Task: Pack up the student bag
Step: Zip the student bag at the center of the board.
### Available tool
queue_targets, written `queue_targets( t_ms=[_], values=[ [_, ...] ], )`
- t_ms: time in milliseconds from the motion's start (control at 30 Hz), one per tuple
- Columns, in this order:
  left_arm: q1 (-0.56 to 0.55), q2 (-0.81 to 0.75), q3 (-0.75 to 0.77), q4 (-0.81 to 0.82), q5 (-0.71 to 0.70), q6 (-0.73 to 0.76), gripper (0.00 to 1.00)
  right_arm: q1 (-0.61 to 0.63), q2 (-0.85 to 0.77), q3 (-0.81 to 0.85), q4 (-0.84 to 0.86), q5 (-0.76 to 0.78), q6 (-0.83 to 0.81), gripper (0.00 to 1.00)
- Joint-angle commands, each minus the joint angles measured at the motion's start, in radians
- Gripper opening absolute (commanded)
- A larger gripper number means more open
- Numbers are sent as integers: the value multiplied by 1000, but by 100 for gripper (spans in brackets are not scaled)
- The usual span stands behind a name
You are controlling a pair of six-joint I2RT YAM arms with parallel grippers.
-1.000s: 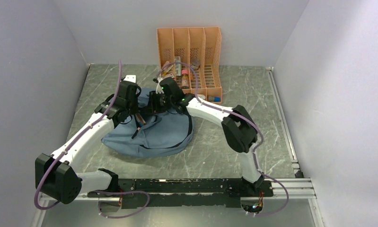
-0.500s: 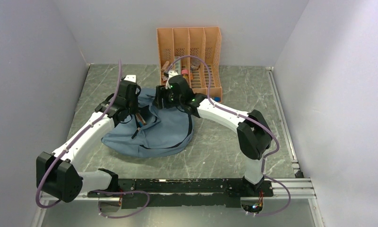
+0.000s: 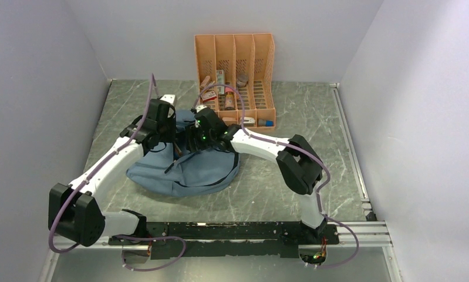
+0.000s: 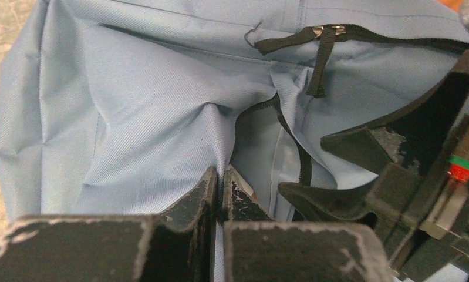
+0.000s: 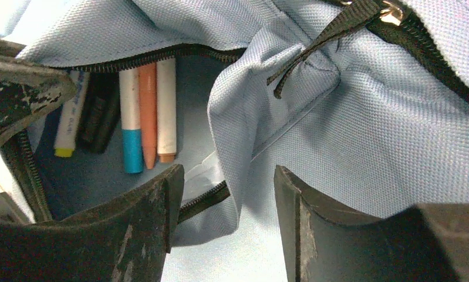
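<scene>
The student bag, dusty blue with black zip trim, lies on the table between both arms. My left gripper is shut on the bag's fabric edge beside the zip, holding the opening apart. My right gripper is open at the bag's mouth, with a fold of fabric and a stretch of zip between its fingers, not clamped. Inside the bag lie several markers. In the left wrist view the right gripper's fingers stand close beside mine over the bag.
An orange slotted file organizer stands at the back against the wall, with small items in its slots. A small white object lies at its front right. Walls close in the left, right and back sides.
The right gripper opened, lifted back toward the organizer, then came down again to the bag's mouth. The left gripper kept its hold on the fabric and shifted slightly.
</scene>
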Motion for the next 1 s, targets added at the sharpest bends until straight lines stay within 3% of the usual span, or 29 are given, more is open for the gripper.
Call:
queue_targets(
  t_ms=[0,100,233,467,767,967],
  values=[
    [3,24,3,92,100,20,5,2,27,50,-14,46,-18,59],
    [3,50,13,79,121,24,5,1,29,42,7,50,-13,52],
    [2,67,13,66,129,15,5,2,0,-6,70,42,14,30],
    [-20,83,34,23,164,-26,5,-13,-63,-96,166,14,59,8],
    [-85,93,35,-34,185,-53,5,-61,-140,-226,309,-68,135,4],
    [-100,70,15,-35,199,-72,28,-82,-143,-268,355,-112,161,5]
  ],
)
